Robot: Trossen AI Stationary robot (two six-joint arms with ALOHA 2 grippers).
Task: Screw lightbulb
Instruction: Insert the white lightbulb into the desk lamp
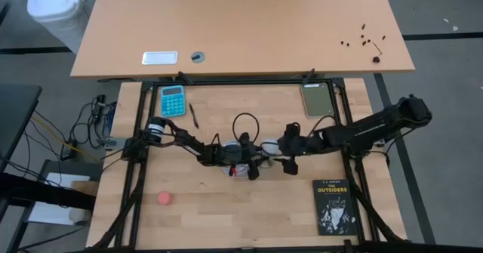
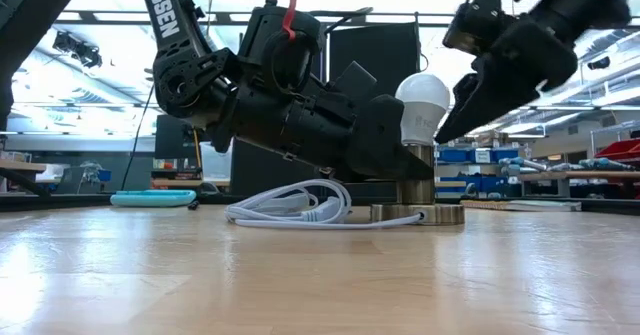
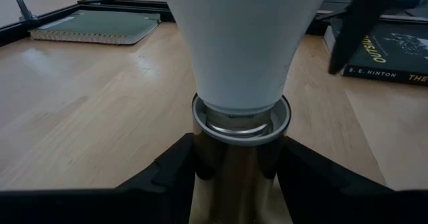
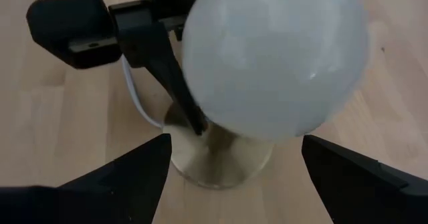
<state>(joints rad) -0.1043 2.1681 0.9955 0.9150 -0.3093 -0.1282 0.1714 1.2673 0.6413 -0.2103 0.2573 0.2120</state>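
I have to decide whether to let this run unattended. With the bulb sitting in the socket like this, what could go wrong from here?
1. The lightbulb sits in the socket with threads still showing, so it may be only partly seated; a skewed turn could cross-thread it.
2. The right hand is open around the bulb, not gripping; closing off-centre might tip it.
3. The left hand clamps the socket stem; if it slips, the base and white cord may spin along.

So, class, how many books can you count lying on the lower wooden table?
2: a black paperback near the front right corner, and a green notebook at the back right edge. Others could be hidden beneath the arms.
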